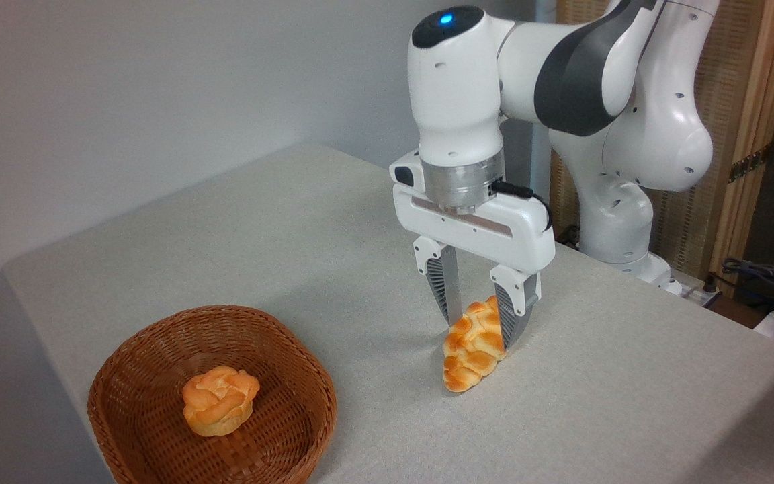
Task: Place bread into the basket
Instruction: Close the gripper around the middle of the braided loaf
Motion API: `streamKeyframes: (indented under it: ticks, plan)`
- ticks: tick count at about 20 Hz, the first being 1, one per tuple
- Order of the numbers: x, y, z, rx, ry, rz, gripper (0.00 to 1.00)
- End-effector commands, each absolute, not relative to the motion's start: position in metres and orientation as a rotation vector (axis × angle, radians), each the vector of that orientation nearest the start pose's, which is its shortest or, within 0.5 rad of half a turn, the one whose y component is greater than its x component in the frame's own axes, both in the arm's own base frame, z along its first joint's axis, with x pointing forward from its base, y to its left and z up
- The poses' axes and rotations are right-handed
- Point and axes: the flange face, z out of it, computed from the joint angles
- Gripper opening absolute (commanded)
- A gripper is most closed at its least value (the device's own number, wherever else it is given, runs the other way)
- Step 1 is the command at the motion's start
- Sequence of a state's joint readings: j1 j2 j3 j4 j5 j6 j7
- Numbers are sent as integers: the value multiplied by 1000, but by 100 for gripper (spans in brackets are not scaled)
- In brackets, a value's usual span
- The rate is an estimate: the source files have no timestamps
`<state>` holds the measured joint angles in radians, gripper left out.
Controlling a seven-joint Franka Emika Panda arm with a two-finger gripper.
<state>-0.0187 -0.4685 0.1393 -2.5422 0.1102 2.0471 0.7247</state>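
Gripper is down at the table w/ its two fingers either side of the braided loaf, not yet pinching the upper end; contact looks real on the right finger, less sure on the left. Loaf sits on the grey tablecloth, well apart from the wicker basket at lower left, tilted w/ its near tip pointing toward the camera.

Risks, as a guess: grip would be near one end, not the middle, so on lift the loaf could swing or slip out. Glazed top may be slick. Basket already holds a round bun, so a drop could land on it & roll over the shallow rim.

Loaf: golden-orange plaited top, paler yellow along the edge, tapered tip, soft-looking.
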Motion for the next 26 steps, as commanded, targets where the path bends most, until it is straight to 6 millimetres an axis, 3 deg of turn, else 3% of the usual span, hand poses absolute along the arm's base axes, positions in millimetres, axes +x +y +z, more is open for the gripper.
streamKeyframes:
  ticks: [1, 3, 7, 9, 10, 14, 18, 26]
  plan:
    - [387, 49, 410, -2936, 1020, 61, 96]
    - [387, 49, 408, -2936, 1023, 68, 95]
    - [388, 46, 407, -2931, 1043, 70, 59]
    - [388, 46, 407, -2930, 1046, 69, 49]
    - [388, 46, 406, -2937, 1042, 69, 39]
    - [389, 41, 405, -2923, 1087, 73, 22]
    - [389, 41, 405, -2926, 1086, 74, 13]
    - [390, 40, 400, -2928, 1089, 92, 12]
